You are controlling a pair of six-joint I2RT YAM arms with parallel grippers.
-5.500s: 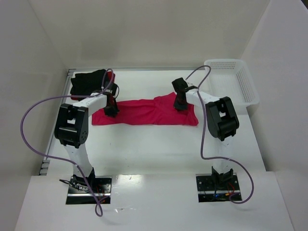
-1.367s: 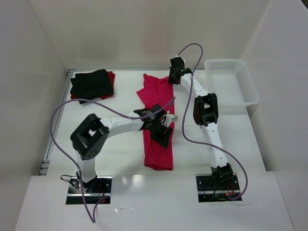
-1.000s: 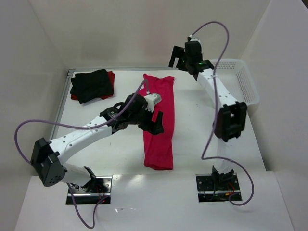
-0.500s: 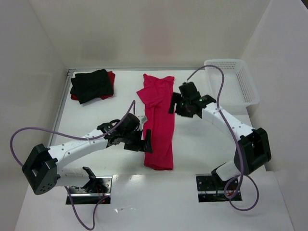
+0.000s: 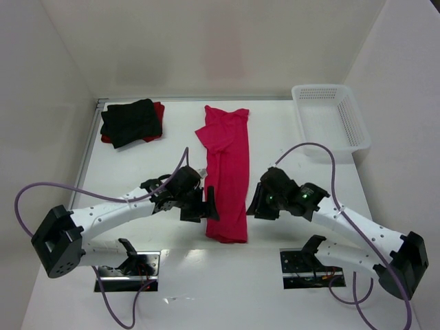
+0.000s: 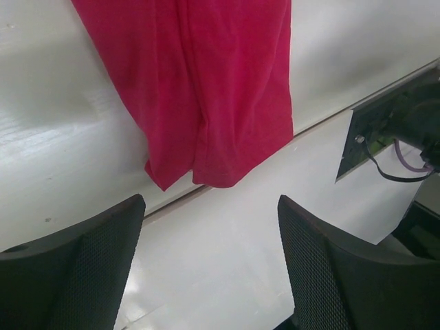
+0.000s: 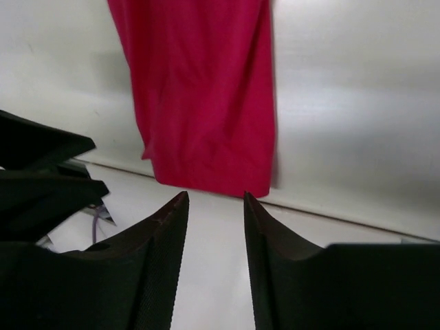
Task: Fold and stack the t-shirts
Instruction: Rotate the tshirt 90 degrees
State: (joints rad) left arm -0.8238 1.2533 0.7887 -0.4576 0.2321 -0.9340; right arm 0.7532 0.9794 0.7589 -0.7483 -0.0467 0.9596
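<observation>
The crimson-pink t-shirt lies folded into a long narrow strip that runs from the far side of the table to its near edge. A black t-shirt sits folded on a darker red t-shirt at the far left. My left gripper hovers open at the left edge of the strip's near end, and its wrist view shows the hem ahead of the gripper. My right gripper is on the opposite side, jaws narrowly apart and empty, facing the same hem.
A white perforated basket stands at the far right. The arms' base plates sit just past the table's near edge, close to the shirt's hem. White walls enclose the table on three sides.
The right arm has swung from the shirt's far end down to its near end, and its jaws have narrowed. The left gripper has slid nearer the hem. Earlier the shirt lay crosswise.
</observation>
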